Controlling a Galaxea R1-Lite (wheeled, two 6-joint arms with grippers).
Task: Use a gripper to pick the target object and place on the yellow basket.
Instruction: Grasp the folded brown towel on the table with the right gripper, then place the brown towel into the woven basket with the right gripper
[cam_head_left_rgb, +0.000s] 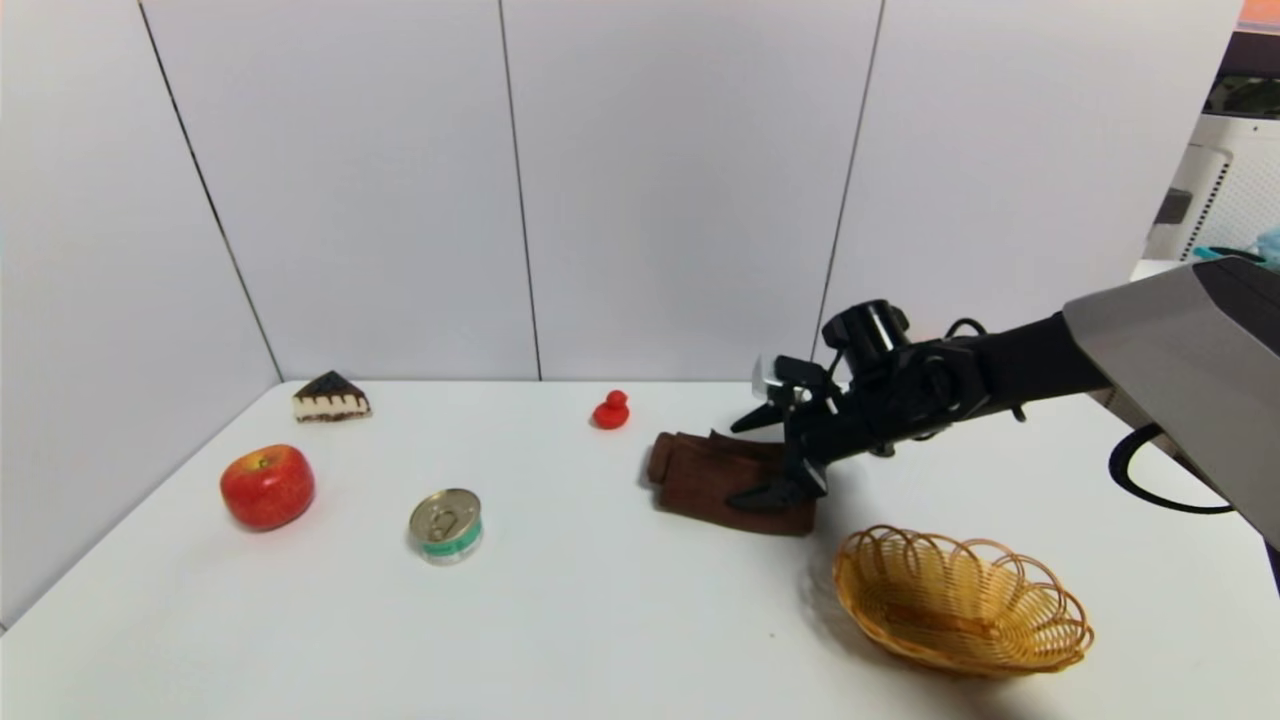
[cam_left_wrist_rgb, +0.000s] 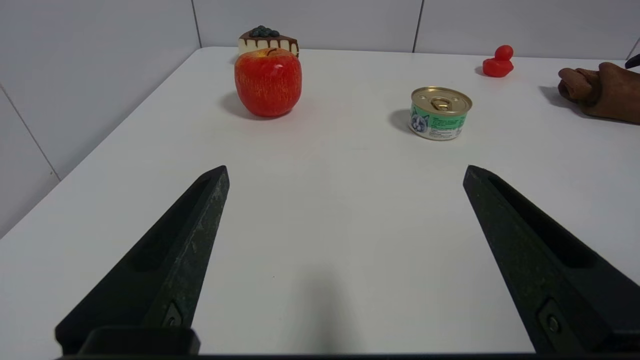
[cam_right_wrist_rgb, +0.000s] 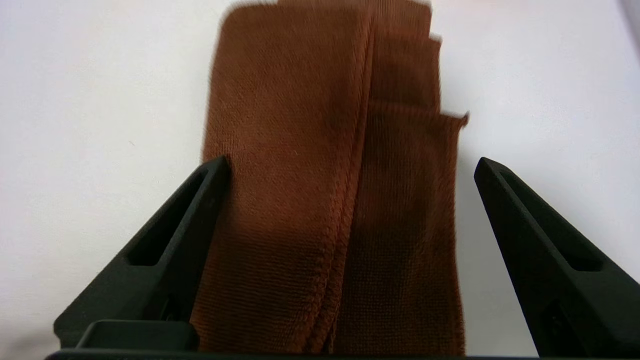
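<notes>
Towel (cam_head_left_rgb: 715, 478) lies between the right claw's (cam_head_left_rgb: 762, 458) spread fingers, duck (cam_head_left_rgb: 611, 410) behind, basket (cam_head_left_rgb: 962, 603) nearby.

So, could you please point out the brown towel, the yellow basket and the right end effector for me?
brown towel (cam_head_left_rgb: 700, 480): head view, bare folded top.
yellow basket (cam_head_left_rgb: 1040, 640): head view, near scalloped rim.
right end effector (cam_head_left_rgb: 770, 455): head view, midway between its open fingertips, over the towel.

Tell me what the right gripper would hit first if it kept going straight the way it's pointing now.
Most likely the brown towel: the right gripper is open, angled down over it, with the cloth lying between its fingers. Under the towel is the white table.
</notes>
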